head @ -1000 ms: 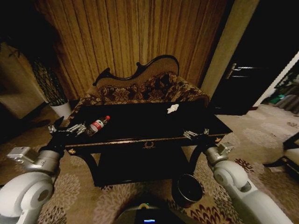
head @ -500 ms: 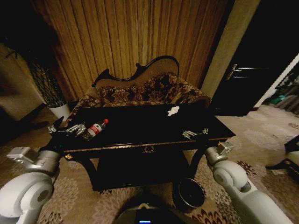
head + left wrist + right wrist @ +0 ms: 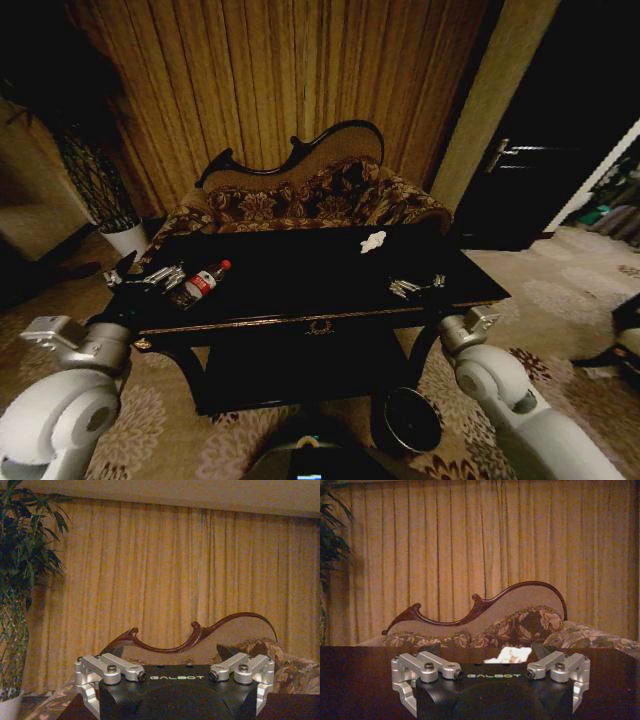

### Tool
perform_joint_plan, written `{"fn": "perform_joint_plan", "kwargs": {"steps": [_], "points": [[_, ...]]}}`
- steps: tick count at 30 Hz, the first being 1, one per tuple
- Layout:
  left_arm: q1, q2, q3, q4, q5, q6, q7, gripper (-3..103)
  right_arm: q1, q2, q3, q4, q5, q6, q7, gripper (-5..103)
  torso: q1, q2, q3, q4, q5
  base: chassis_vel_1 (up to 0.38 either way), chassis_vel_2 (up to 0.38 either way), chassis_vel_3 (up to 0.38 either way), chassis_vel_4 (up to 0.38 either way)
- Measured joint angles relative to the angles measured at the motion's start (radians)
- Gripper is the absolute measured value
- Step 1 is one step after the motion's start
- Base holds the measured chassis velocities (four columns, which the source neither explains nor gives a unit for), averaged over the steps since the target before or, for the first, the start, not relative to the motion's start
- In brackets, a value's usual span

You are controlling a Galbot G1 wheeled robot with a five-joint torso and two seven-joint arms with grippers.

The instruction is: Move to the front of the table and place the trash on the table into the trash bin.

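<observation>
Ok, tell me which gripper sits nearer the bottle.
The left. The left gripper is right beside the bottle at the table's left end, not gripping it. The right gripper is open above the right end, well away from it.

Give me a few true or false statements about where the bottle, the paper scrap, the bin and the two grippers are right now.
1. The bottle lies on the table. True.
2. The paper scrap sits in the trash bin. False: it rests on the tabletop near the sofa.
3. The trash bin stands on the lower shelf. False: it is on the carpet, by the table's right leg.
4. The left gripper holds the bottle. False: its fingers are open beside the bottle.
5. The right gripper is open, holding nothing. True.
</observation>
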Motion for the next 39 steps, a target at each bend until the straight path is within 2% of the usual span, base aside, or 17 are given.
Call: {"fn": "perform_joint_plan", "kwargs": {"steps": [13, 18, 24, 26, 27, 30, 34, 39], "points": [[-0.004, 0.000, 0.005, 0.000, 0.001, 0.003, 0.009, 100, 0.000, 0.005, -0.003, -0.006, 0.000, -0.010, 0.009, 100, 0.000, 0.000, 0.000, 0.0002, 0.0000, 0.000, 0.000, 0.000, 0.000], [-0.009, 0.004, 0.002, 0.000, 0.006, -0.013, -0.003, 100, 0.029, -0.003, 0.005, -0.019, 0.007, -0.018, 0.015, 100, 0.000, 0.000, 0.000, 0.0001, 0.0000, 0.000, 0.000, 0.000, 0.000], [0.002, -0.001, 0.003, 0.000, 0.008, -0.012, -0.005, 100, 0.110, -0.067, -0.019, 0.000, 0.100, -0.097, 0.038, 100, 0.000, 0.000, 0.000, -0.0001, 0.0000, 0.000, 0.000, 0.000, 0.000], [0.009, 0.001, 0.000, 0.000, 0.008, -0.009, -0.006, 100, 0.175, -0.106, -0.044, -0.016, 0.183, -0.148, 0.070, 100, 0.000, 0.000, 0.000, 0.0004, -0.0001, 0.000, 0.000, 0.000, 0.000], [0.009, 0.001, 0.000, 0.000, 0.008, -0.009, -0.006, 100, 0.175, -0.106, -0.044, -0.016, 0.183, -0.148, 0.070, 100, 0.000, 0.000, 0.000, 0.0004, -0.0001, 0.000, 0.000, 0.000, 0.000], [0.021, 0.002, -0.004, 0.000, 0.013, -0.007, -0.007, 100, 0.253, -0.168, -0.075, -0.077, 0.265, -0.216, 0.080, 100, 0.000, 0.000, 0.000, 0.0000, -0.0001, 0.000, 0.000, 0.000, 0.000], [0.029, -0.002, -0.004, 0.000, 0.020, -0.006, -0.007, 100, 0.314, -0.203, -0.111, -0.131, 0.301, -0.234, 0.083, 100, 0.000, 0.000, 0.000, -0.0001, 0.0002, 0.000, 0.000, 0.000, 0.000], [0.032, -0.006, 0.004, 0.000, 0.031, 0.001, -0.006, 100, 0.542, -0.240, -0.247, -0.263, 0.357, -0.281, 0.107, 100, 0.000, 0.000, 0.000, 0.0003, -0.0001, 0.000, 0.000, 0.000, 0.000]]}}
